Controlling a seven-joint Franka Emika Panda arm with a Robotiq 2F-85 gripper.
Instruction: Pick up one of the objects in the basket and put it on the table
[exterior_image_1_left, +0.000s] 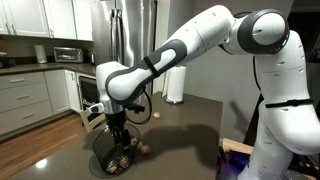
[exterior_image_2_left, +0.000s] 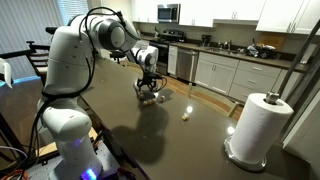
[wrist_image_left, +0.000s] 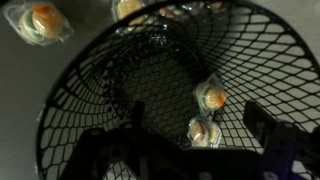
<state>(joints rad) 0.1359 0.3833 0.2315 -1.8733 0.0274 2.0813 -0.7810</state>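
The big white arm (exterior_image_1_left: 190, 45) reaches far out over the dark table (exterior_image_2_left: 200, 140), then bends at the wrist so its end points straight down. The round wire basket (exterior_image_1_left: 118, 152) sits near the table edge by the kitchen cabinets (exterior_image_2_left: 230, 70), with its open mouth facing up. The gripper (wrist_image_left: 180, 148) hangs just inside that mouth, its jaws wide apart and holding nothing. Two small yellow lumps (wrist_image_left: 211, 97) lie side by side inside the basket. More lumps lie on the table just outside it.

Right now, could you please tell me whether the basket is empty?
Not empty: in the wrist view, at least two objects lie inside the basket, against its mesh wall.
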